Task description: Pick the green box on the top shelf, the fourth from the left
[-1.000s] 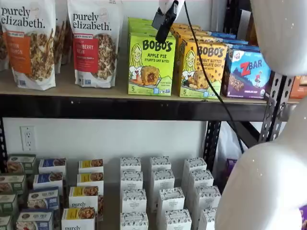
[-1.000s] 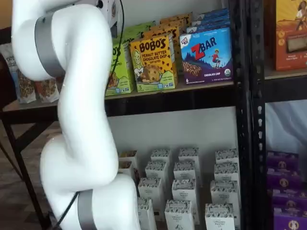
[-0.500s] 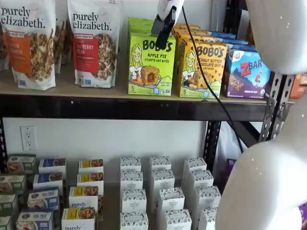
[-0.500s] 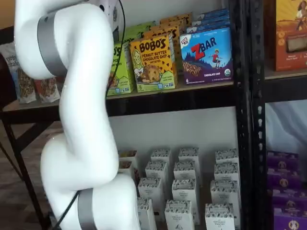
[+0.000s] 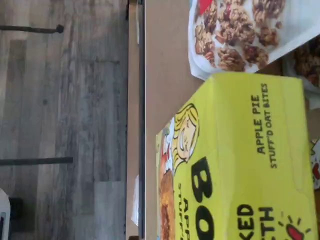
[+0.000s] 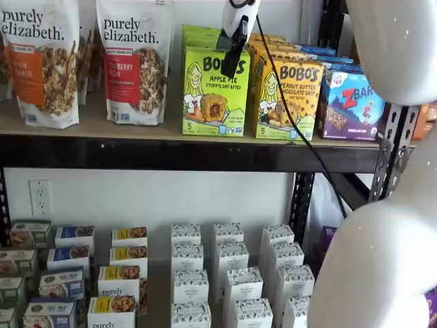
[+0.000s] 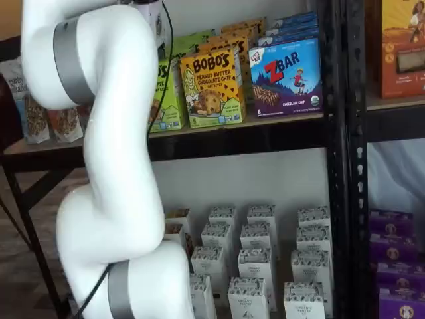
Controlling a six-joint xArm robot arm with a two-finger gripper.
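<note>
A plain white wall [image 6: 150, 195] backs the shelving, with a white power outlet [image 6: 39, 197] low and well to one side, far below the end effector. Black perforated uprights [image 7: 342, 153] frame the rack. Underneath lies grey wood-plank flooring [image 5: 65, 110]. The light is soft and even.

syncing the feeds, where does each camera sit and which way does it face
Wrist view: on the wrist, looking down on the green box and top shelf; no robot parts show.
Shelf view: in front, facing the shelves square-on; gripper and arm show.
Shelf view: in front, at an angle; arm covers much of the green box.
All share the green box.
</note>
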